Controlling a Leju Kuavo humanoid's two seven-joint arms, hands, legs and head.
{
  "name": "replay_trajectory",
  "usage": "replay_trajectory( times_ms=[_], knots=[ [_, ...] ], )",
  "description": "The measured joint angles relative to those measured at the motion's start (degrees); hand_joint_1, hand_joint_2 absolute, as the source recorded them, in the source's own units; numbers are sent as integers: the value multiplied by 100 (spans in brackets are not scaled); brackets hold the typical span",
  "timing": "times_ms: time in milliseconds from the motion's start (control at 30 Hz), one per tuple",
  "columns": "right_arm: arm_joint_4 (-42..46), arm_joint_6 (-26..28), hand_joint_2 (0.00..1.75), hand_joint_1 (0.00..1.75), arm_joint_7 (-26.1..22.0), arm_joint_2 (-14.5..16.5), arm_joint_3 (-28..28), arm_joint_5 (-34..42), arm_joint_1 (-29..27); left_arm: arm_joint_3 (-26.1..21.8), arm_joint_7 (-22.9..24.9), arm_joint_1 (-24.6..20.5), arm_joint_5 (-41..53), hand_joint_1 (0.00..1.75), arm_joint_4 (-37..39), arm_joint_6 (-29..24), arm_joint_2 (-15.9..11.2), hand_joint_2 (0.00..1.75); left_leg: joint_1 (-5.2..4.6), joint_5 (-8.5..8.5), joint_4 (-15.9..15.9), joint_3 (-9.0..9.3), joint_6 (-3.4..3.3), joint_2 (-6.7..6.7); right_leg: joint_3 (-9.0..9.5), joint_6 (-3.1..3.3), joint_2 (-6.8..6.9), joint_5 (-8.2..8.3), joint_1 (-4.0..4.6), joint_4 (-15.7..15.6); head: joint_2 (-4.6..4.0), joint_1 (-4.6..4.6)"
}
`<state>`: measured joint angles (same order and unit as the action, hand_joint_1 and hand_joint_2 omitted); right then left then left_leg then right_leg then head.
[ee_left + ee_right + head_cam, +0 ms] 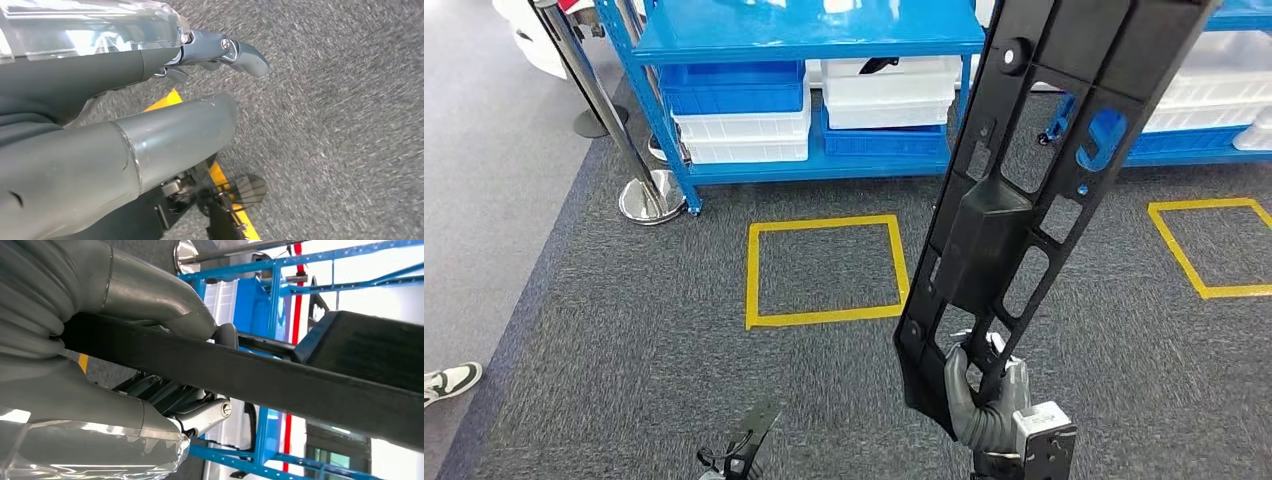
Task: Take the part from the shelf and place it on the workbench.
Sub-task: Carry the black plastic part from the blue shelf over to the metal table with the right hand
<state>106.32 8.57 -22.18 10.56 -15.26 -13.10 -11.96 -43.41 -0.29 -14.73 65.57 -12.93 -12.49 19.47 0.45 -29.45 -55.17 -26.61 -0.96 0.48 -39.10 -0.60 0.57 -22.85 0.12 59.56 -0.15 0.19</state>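
Observation:
A long black plastic part [1024, 200] with cut-out openings stands nearly upright in front of me, leaning a little to the right at the top. My right hand [984, 400] grips its lower end, fingers wrapped around the frame. Close up in the right wrist view, the thumb and fingers of the right hand [125, 340] clamp the part's black bar [280, 375]. My left hand [746, 445] hangs low over the grey carpet. Its fingers [245, 55] are stretched out and it holds nothing.
A blue shelf [804, 40] with blue and white bins [739, 100] stands ahead. Two yellow taped squares [824, 270] [1214, 245] mark the carpet. A chrome stanchion base [649, 195] stands by the shelf's left leg. A person's shoe [449, 380] is at the left edge.

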Motion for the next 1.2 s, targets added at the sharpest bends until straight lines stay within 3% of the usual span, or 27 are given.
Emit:
replay_trajectory(
  times_ms=[100, 133, 167, 200, 267, 333, 367, 433, 500, 533, 600, 633, 667, 700, 733, 800, 867, 1000, 1200],
  knots=[
    [-33, 36, 175, 175, 0, 0, 0, -20, 3, 116, 8, -18, -134, 0, 4, -9, 7, 0, 14, 207, 15, -226, -58, 8, -257, -87, -33, -778, -49, 869, 0, 43],
    [-48, 48, 175, 175, 0, 0, 1, -26, 4, 142, 10, -21, -169, 0, 4, -8, 7, 0, 14, 271, 9, -304, -50, 10, -322, -117, -33, -871, -72, 1212, 0, 48],
    [-62, 60, 175, 175, 0, 0, 1, -32, 6, 167, 11, -25, -206, 0, 4, -8, 7, 0, 16, 329, -1, -383, -37, 13, -335, -143, -33, -818, -96, 1444, 0, 49],
    [-75, 68, 175, 175, 0, 0, 2, -37, 8, 196, 12, -29, -236, 0, 4, -7, 7, 0, 20, 380, -16, -460, -19, 14, -265, -162, -32, -660, -119, 1503, 0, 53],
    [-87, 74, 175, 175, 0, 0, 2, -41, 18, 246, 16, -37, -263, 0, 5, -6, 7, 0, 30, 441, -69, -578, 26, 13, 182, -183, -31, -375, -159, 1008, 0, 54],
    [-89, 76, 175, 175, -1, 0, 2, -41, 48, 280, 20, -43, -276, 0, 6, -6, 8, 0, 20, 470, -146, -657, 84, 10, 740, -161, -37, -458, -155, 229, 0, 57],
    [-90, 76, 175, 175, -1, 1, 2, -41, 70, 293, 21, -46, -287, 0, 6, -6, 8, 0, 13, 487, -177, -688, 121, 10, 904, -134, -43, -563, -144, -40, 0, 61],
    [-101, 76, 175, 175, -2, 2, 3, -41, 104, 320, 25, -50, -314, 0, 6, -3, 8, 0, 6, 535, -201, -736, 204, 12, 950, -60, -53, -656, -125, -209, 0, 48],
    [-121, 77, 175, 175, -2, 4, 5, -40, 115, 343, 29, -53, -335, 0, 6, -2, 3, 0, 23, 423, -351, -829, 262, 9, 906, 24, -45, -617, -128, -230, 0, 23],
    [-131, 78, 175, 175, -2, 7, 6, -40, 118, 352, 29, -54, -345, 0, 6, -2, 1, 0, 32, 251, -583, -929, 280, 6, 883, 68, -39, -588, -129, -239, 0, 9],
    [-151, 78, 175, 175, -2, 13, 7, -39, 122, 364, 30, -54, -359, 0, 6, -2, -3, 0, 40, -204, -1351, -1233, 304, 4, 822, 130, -28, -540, -97, -234, 0, -19],
    [-164, 77, 175, 175, -2, 15, 7, -39, 123, 367, 32, -53, -364, 0, 6, -2, -5, 0, 40, -359, -1714, -1366, 308, 3, 790, 149, -26, -520, -74, -228, 0, -21],
    [-175, 77, 175, 175, -2, 15, 7, -39, 123, 368, 35, -53, -364, 0, 6, -2, -6, 0, 37, -403, -1912, -1419, 299, 3, 761, 161, -25, -503, -48, -219, 0, -22],
    [-185, 75, 175, 175, -2, 15, 7, -39, 123, 368, 38, -53, -365, 0, 6, -2, -7, 0, 31, -331, -1879, -1357, 277, 2, 740, 168, -27, -490, -23, -209, 0, -22],
    [-192, 75, 175, 175, -2, 16, 7, -39, 123, 370, 40, -53, -365, 0, 6, -2, -7, 0, 20, -170, -1613, -1179, 239, 0, 728, 172, -32, -483, 2, -200, 0, -24],
    [-198, 75, 175, 175, -2, 17, 7, -39, 125, 376, 39, -55, -365, 0, 6, -2, -9, 0, -20, 117, -789, -684, 131, -6, 716, 167, -38, -473, 38, -187, 0, -15],
    [-199, 76, 175, 175, -2, 21, 7, -39, 131, 382, 39, -54, -366, 0, 6, -2, -12, 0, -59, 198, -291, -420, 70, -8, 696, 129, -36, -449, 43, -184, 0, -8],
    [-200, 76, 175, 175, -2, 28, 8, -39, 136, 385, 40, -51, -365, 0, 6, -2, -4, 0, -75, 229, -167, -420, 105, -15, 658, 118, -26, -424, 46, -171, 0, -3],
    [-201, 78, 175, 175, -2, 28, 9, -40, 137, 389, 40, -51, -370, 0, 6, -1, -4, 0, -99, 249, -198, -467, 65, -14, 626, 52, -29, -381, 21, -176, 0, -3]
  ],
)
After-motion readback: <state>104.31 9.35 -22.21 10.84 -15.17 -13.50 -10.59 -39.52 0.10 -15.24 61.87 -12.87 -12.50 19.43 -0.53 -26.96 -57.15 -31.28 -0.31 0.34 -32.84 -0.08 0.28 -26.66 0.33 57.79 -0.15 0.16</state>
